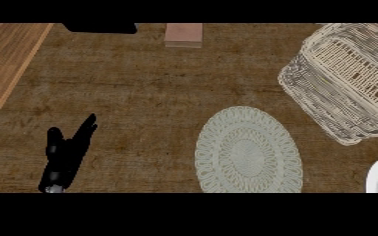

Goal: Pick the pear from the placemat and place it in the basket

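Pear nowhere in view: not on the placemat (249, 151), which lies bare on the brown bench (140, 90), and not visible inside the wicker basket (341, 80) at the right, though part of that basket runs off the edge and its weave could hide something. Hard, then, to judge progress; possibly carried by the right hand, which does not show at all, or possibly already dropped in, but cannot tell which. Left hand (66, 155) at the lower left, well apart from the placemat, fingers straight and pointing up, thumb spread aside, holding nothing and touching nothing, simply resting. Small pinkish block (183, 34) and a dark object (100, 27) at the far edge, uninvolved. White rim (373, 177) at the lower right corner, too little shown to name.
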Robot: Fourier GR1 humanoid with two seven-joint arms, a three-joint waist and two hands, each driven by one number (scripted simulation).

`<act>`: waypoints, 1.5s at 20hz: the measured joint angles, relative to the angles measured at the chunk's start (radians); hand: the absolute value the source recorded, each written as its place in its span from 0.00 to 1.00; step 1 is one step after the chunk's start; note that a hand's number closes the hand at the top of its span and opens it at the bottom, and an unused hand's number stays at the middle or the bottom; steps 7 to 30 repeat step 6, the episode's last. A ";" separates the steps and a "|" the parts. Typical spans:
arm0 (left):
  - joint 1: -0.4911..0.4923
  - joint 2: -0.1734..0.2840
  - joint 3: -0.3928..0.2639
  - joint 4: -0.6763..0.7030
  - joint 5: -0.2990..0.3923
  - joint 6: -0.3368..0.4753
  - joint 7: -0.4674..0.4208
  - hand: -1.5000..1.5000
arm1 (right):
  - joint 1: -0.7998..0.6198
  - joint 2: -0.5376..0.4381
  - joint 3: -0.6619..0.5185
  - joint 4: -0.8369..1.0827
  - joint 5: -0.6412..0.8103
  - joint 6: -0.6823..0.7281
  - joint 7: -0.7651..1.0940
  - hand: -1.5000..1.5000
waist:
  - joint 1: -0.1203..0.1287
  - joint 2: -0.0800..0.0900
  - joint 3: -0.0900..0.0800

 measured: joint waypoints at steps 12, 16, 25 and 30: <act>-0.008 -0.015 -0.011 -0.004 -0.010 0.007 0.001 0.50 | -0.025 -0.079 -0.049 0.093 -0.023 0.041 0.034 0.00 | 0.007 0.006 0.001; -0.008 -0.015 -0.011 -0.004 -0.010 0.007 0.001 0.50 | -0.025 -0.079 -0.049 0.093 -0.023 0.041 0.034 0.00 | 0.007 0.006 0.001; -0.008 -0.015 -0.011 -0.004 -0.010 0.007 0.001 0.50 | -0.025 -0.079 -0.049 0.093 -0.023 0.041 0.034 0.00 | 0.007 0.006 0.001; -0.008 -0.015 -0.011 -0.004 -0.010 0.007 0.001 0.50 | -0.025 -0.079 -0.049 0.093 -0.023 0.041 0.034 0.00 | 0.007 0.006 0.001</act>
